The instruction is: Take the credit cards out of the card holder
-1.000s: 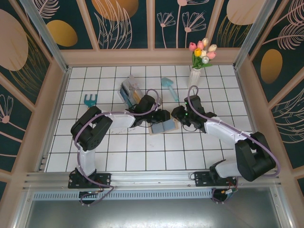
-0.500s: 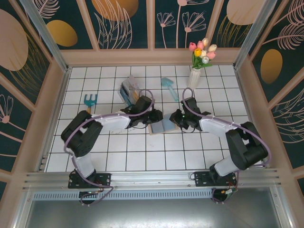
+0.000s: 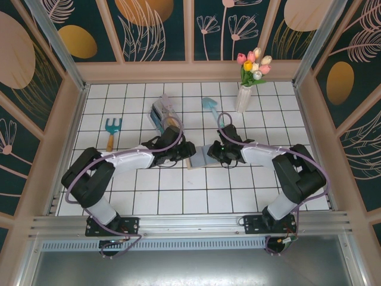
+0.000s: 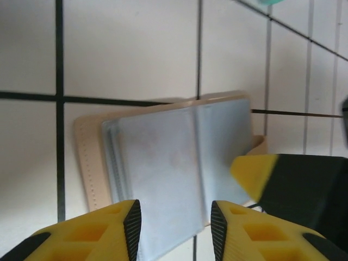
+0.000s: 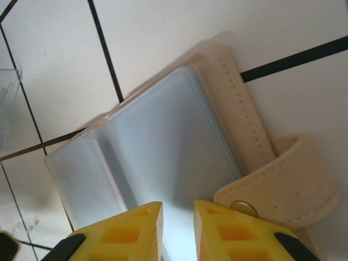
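Card holder (image 4: 174, 157), open, tan edge, blue-grey inside

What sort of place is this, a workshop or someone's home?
Probably a staged robot test booth, not a home: a white tiled table boxed in by leaf-print panels, two robot arms bolted to a metal rail at its edge, and props like a vase of tulips.

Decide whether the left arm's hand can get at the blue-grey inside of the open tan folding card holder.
Probably yes: the left hand stands open right over the tan folding card holder, with nothing covering its blue-grey inside. The right hand crowds the opposite side, so room is tight.
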`<action>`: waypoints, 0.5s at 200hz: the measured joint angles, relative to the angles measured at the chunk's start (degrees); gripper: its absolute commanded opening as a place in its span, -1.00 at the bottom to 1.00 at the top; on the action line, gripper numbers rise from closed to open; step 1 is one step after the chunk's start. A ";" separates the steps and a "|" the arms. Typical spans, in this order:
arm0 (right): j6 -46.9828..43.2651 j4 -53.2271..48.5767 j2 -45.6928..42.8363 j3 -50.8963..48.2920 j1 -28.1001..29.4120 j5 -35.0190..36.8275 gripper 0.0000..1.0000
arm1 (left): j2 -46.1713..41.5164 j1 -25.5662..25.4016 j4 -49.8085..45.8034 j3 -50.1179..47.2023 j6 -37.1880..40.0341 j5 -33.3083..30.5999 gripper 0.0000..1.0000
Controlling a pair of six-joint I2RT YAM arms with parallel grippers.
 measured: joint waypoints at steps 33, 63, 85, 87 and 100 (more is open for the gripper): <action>-0.02 0.02 0.28 -0.68 -0.26 0.22 -0.52 | 3.34 0.02 0.42 0.13 -1.51 0.37 -0.11; -0.04 0.13 0.28 -0.68 -0.28 0.22 -0.53 | 4.87 0.02 2.03 0.13 -2.10 2.14 -0.27; -0.04 0.15 0.28 -0.68 -0.31 0.20 -0.53 | 5.31 0.00 2.99 0.24 -2.01 3.04 -0.28; -0.04 0.15 0.28 -0.68 -0.31 0.20 -0.53 | 5.35 0.00 3.08 0.28 -2.01 3.06 -0.28; -0.04 0.15 0.31 -0.68 -0.31 0.20 -0.53 | 5.51 0.02 3.23 0.68 -2.01 3.15 -0.23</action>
